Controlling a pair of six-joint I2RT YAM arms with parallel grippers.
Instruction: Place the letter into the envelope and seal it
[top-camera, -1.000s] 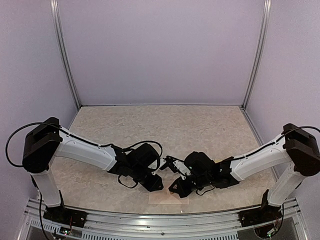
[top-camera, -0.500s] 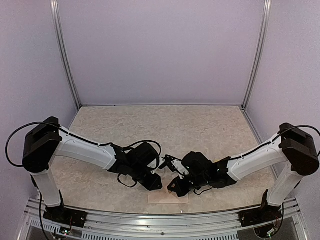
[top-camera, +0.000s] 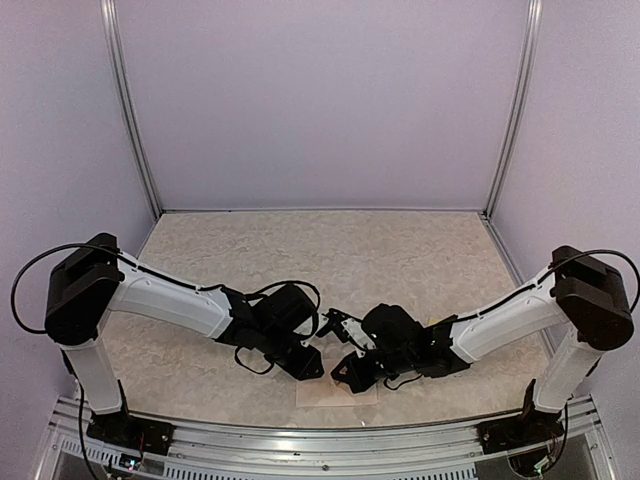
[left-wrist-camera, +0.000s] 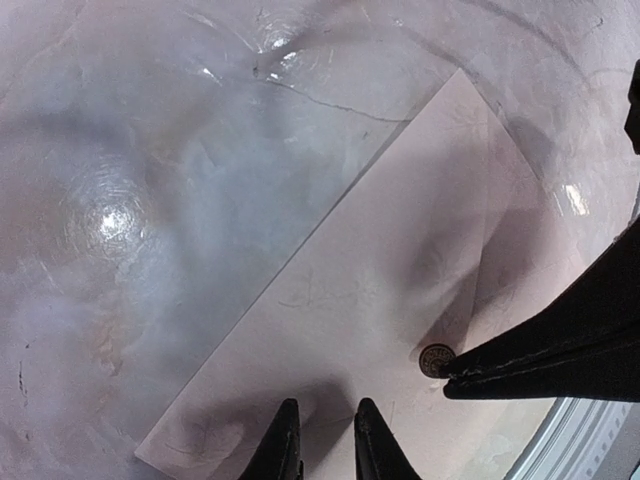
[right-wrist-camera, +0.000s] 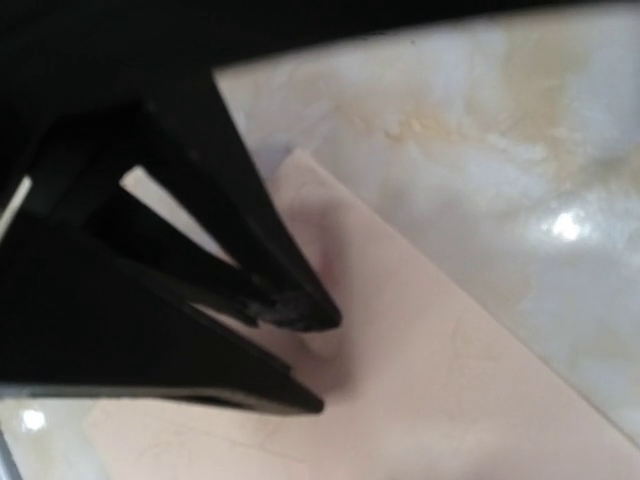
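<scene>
Over the pale pink envelope (top-camera: 326, 396), which lies flat on the marbled tabletop (left-wrist-camera: 150, 200) with its flap folded down, both grippers meet. The table's metal front rail runs just beyond the envelope's near edge.

During the last second the right arm has shifted only slightly inward, keeping the right gripper (left-wrist-camera: 452, 372) over the envelope's middle. The left arm has barely moved. The right fingertips now sit against a small round brown-and-gold sticker (left-wrist-camera: 436, 360), which rests on the envelope where the flap's folds appear to meet. This suggests the letter is already inside and the sealing step is under way, with the sticker being set or pressed down as the seal.

The right gripper's fingers are drawn close together, leaving only a thin wedge of pink paper showing between them. It is not possible to tell whether they pinch the sticker's edge or only push on it.

The left gripper (left-wrist-camera: 326, 412) is slightly parted with nothing between its fingers. Its tips come down toward the envelope's far side, just beside the sticker, and seem to be pinning the paper still.
</scene>
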